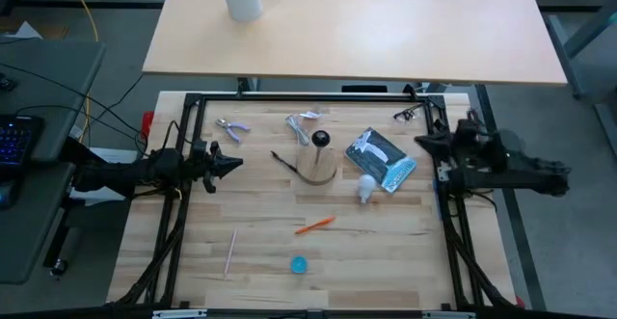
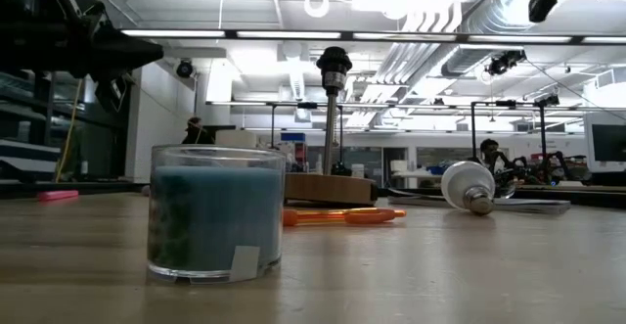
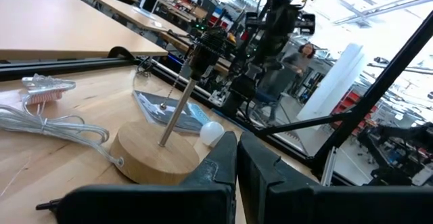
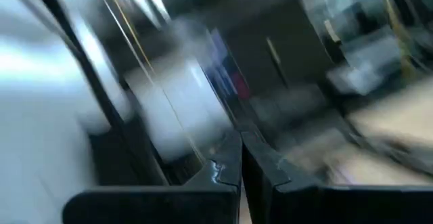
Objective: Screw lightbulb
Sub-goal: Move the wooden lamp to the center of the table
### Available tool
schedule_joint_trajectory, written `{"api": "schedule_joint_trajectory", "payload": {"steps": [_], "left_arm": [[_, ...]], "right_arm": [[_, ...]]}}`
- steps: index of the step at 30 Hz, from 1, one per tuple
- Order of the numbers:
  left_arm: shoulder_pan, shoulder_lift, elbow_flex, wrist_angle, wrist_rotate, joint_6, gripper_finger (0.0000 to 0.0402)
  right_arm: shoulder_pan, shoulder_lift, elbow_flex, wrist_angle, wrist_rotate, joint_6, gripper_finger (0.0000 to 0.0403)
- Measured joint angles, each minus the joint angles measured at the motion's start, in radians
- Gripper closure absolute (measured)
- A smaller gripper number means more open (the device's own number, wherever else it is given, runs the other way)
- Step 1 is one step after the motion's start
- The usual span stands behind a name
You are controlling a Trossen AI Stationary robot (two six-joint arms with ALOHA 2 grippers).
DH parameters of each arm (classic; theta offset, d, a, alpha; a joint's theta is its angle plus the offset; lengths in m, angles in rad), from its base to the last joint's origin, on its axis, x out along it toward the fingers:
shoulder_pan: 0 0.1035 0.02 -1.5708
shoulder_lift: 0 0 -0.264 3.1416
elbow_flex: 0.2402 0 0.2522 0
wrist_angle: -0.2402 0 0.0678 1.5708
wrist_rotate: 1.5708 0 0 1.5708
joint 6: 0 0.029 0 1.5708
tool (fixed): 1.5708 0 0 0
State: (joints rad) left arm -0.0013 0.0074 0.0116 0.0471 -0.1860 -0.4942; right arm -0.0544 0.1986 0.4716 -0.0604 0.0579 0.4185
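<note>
Start of task: the lightbulb (image 1: 365,188) lies on its side on the counter (image 1: 386,261), untouched, just beside the round wooden lamp base (image 1: 316,170) and touching the blue-grey package (image 1: 384,159). The socket (image 2: 334,68) on the upright stem stands empty. The left tool (image 1: 229,165) hangs clenched at the counter's left edge; the right tool (image 1: 424,142) is already moving, clenched, at the right edge. The next move likely calls for one tool to release and reach the bulb. Open room lies in front of the bulb; the orange pen (image 1: 314,225) lies near. The frame rails bound the sides.
</note>
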Motion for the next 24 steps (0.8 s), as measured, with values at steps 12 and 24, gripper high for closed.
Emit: {"api": "schedule_joint_trajectory", "payload": {"steps": [12, 24], "left_arm": [[0.0, 0.0, 0.0, -0.002, 0.0, 0.0, 0.0401], [0.0, 0.0, 0.0, 0.044, -0.051, -0.004, 0.0401]], "right_arm": [[0.0, 0.287, 0.308, -0.552, -0.006, -0.05, 0.0224], [0.0, 0.533, 0.388, -0.354, -0.039, 0.133, 0.0142]]}}
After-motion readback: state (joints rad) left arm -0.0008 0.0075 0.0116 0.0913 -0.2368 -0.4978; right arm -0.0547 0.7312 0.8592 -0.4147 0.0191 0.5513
